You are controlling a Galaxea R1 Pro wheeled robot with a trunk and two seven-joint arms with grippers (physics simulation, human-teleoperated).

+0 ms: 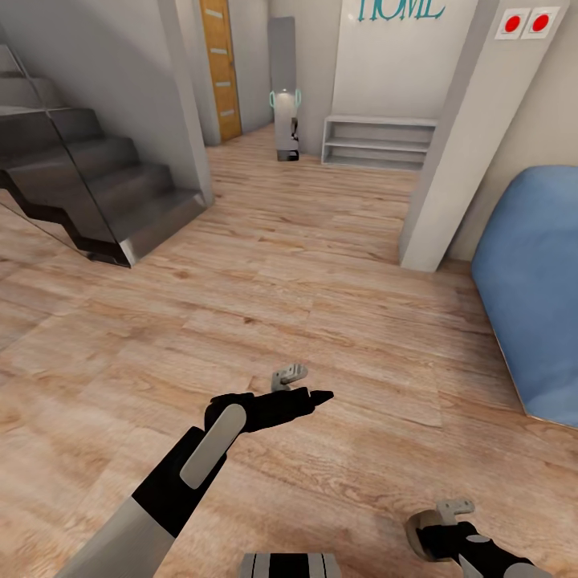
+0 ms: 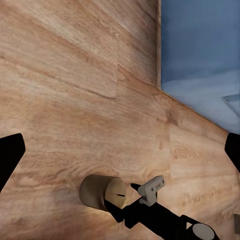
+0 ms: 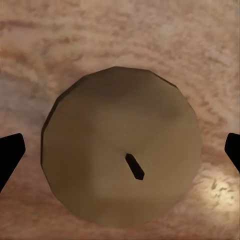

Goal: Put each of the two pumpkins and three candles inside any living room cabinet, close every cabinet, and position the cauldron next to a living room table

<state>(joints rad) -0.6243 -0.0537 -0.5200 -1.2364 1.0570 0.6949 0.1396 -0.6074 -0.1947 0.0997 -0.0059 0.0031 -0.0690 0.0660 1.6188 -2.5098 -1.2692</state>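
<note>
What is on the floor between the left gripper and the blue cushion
Nothing but bare wood floor. In the head view, the planks run uninterrupted from the left gripper across to the blue cushion.

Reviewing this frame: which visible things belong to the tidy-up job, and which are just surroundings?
Job:
- candle, held in the right claw; also seen from the left wrist
- left claw, carrying nothing

Surroundings:
- stairs
- blue seat
- white shelf
- wooden door
- wood floor
</note>
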